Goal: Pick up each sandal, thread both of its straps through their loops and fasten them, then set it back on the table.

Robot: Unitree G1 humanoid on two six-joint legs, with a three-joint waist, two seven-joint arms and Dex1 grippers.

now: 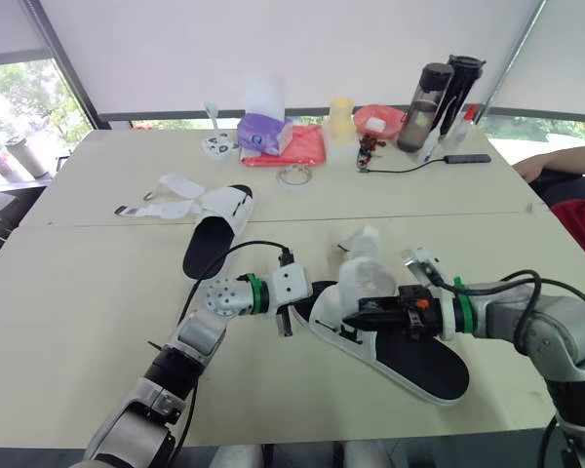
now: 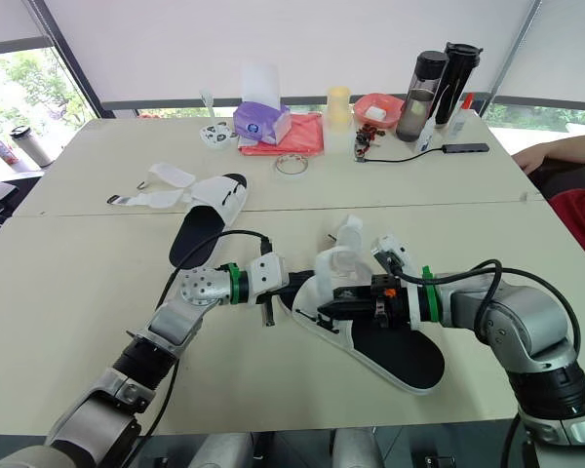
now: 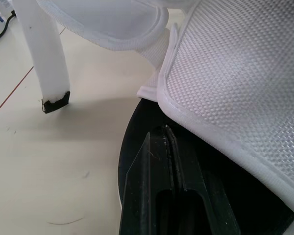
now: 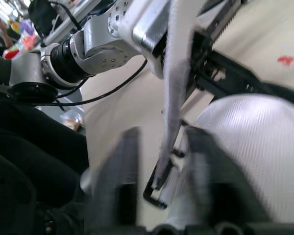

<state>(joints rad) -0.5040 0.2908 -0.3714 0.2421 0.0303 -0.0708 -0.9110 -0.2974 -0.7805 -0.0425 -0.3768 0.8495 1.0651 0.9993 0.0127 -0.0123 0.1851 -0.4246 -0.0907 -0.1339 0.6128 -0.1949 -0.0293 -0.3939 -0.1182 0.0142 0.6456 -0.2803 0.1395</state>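
The near sandal (image 1: 421, 363), black footbed and white mesh upper, lies mid-table between both grippers. My left gripper (image 1: 315, 294) is shut empty over its black footbed at the toe end. My right gripper (image 1: 359, 310) reaches over the upper with its fingers (image 4: 123, 169) apart. A white strap (image 4: 177, 83) and a black loop (image 4: 154, 193) hang between them. Another strap (image 1: 363, 244) stands up loose, with a black tip (image 3: 55, 103). The second sandal (image 1: 219, 232) lies farther back left, its straps (image 1: 161, 207) spread open on the table.
Along the table's far edge stand a purple tissue box (image 1: 263, 132), a red cloth (image 1: 297, 146), a cup (image 1: 341, 117), a red bowl (image 1: 378, 119) and two dark bottles (image 1: 431, 93), with a cabled hub (image 1: 466, 158). A person's arm (image 1: 565, 161) rests at the right edge.
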